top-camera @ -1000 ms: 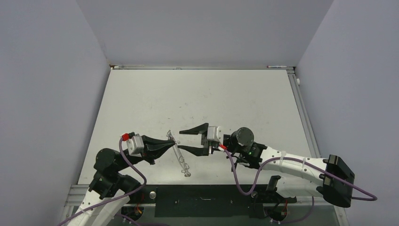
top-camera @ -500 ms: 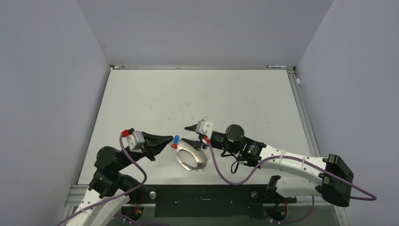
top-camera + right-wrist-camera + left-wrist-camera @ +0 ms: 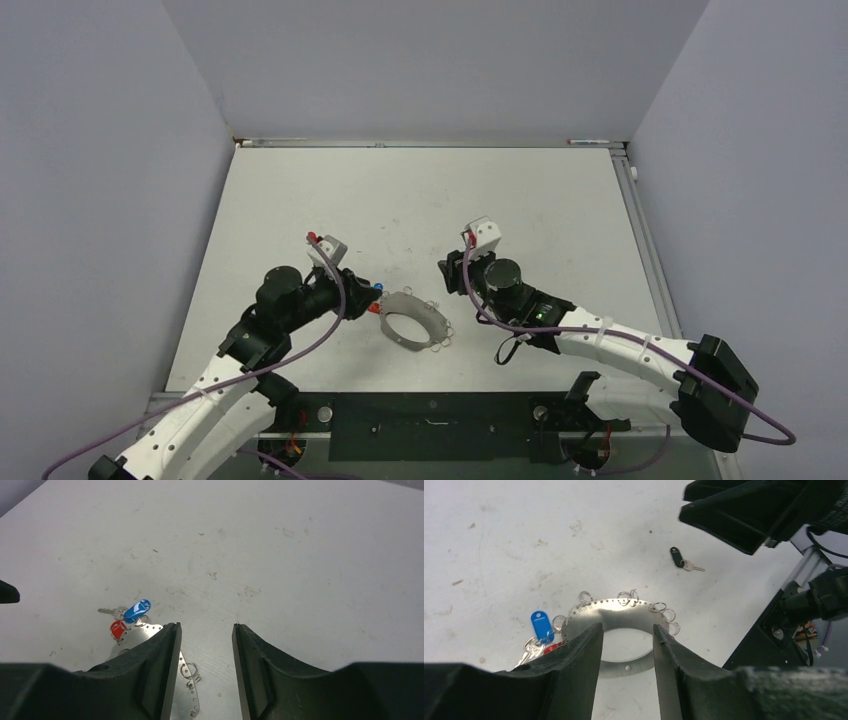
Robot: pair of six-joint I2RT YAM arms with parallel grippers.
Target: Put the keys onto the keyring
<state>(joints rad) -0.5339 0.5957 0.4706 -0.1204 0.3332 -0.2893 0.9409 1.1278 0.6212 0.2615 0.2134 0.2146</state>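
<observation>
The left hand point(image 3: 627, 627) hangs low over the pale, scuffed surface point(image 3: 400, 190). Its two matte black fingers point(image 3: 579, 670), thick and wedge-shaped, stand spread with nothing pinched between them. Through the gap shows the near arc of the keyring.

Just left of that gap lie two keys. The blue key point(image 3: 540, 625) has a smooth, glossy oblong plastic head, and its silver blade points away from the ring. The red key point(image 3: 553, 647) sits close beside it, half hidden by the left finger. Both touch the left end of the keyring and appear to hang from it by small loops.

The keyring point(image 3: 616, 607) lies flat on the surface between the two hands. It is a broad oval of flat, dull-silver metal band, pierced by a row of tiny holes along its far arc. Small wire rings point(image 3: 628, 596) dot that outer edge, thin and round.

Farther right, apart from the ring, the black key point(image 3: 678, 557) lies alone on the surface, with a dark oblong head and a short bright blade.

The right hand point(image 3: 205, 626) hovers just beyond the ring's right side. Its black fingers point(image 3: 252, 670) are parted and hold nothing, with bare speckled surface showing between them.
</observation>
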